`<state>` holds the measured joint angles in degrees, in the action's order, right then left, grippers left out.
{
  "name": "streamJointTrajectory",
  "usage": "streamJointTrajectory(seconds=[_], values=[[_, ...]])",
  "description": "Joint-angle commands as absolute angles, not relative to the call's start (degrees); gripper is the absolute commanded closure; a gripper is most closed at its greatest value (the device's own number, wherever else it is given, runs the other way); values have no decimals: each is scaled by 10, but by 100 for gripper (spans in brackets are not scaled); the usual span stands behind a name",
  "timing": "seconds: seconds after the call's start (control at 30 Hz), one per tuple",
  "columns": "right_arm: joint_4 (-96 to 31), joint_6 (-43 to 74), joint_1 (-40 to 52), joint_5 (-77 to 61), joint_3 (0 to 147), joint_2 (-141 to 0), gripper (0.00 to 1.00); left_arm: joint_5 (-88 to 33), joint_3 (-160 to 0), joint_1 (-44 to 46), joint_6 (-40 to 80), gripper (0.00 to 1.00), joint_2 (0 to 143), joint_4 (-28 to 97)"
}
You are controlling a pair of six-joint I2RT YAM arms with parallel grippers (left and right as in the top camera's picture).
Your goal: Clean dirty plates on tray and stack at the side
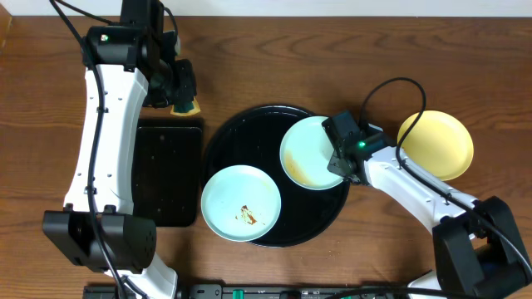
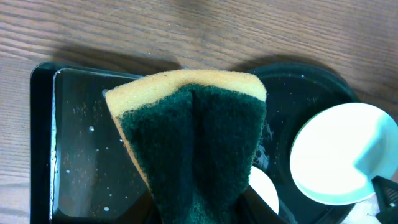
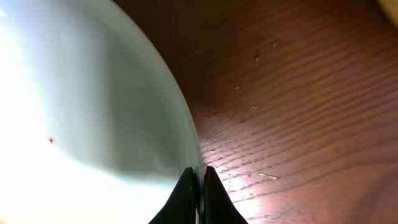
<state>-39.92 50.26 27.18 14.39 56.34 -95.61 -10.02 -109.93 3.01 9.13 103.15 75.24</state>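
Our right gripper (image 3: 199, 186) is pinched tight on the thin rim of a pale blue plate (image 1: 312, 152), which sits over the right edge of the round tray (image 1: 223, 141). Our left gripper (image 1: 179, 87) is clamped on the sponge (image 2: 193, 124), folding it so the green scouring face bulges. It hangs over the far edge of the rectangular tray (image 2: 43, 124), well apart from the plate.

A second blue plate (image 1: 241, 202), with a brown smear in its middle, lies at the tray's front-left edge. The yellow plate (image 1: 436, 145) lies on the table (image 1: 274, 50) beyond the tray's right edge.

The risks we see from here:

- **The rim grip.** The fingers hold only the lip of a smooth, wet-looking plate. When we press the sponge into the bowl, the plate could pivot between the fingertips or slip out and drop onto the tray.
- **A missed wipe.** The held plate shows a brownish trace near its front rim. A quick pass over the middle could leave that trace behind.
- **The arms crossing.** The sponge must travel across the round tray towards the right arm. A low path could nudge the smeared plate off the front edge.
- **Stacking.** Setting this plate on the yellow one off-centre could make it slide.
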Motion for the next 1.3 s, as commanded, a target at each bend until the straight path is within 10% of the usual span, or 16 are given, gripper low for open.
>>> streamJointTrajectory(seconds=[0.0, 1.27], values=[[-414, 465, 280, 197, 597, -962, 98, -101, -1105, 28, 86, 69, 1033, 756], [-527, 258, 338, 362, 776, -962, 98, -127, -1105, 28, 86, 70, 1033, 743]])
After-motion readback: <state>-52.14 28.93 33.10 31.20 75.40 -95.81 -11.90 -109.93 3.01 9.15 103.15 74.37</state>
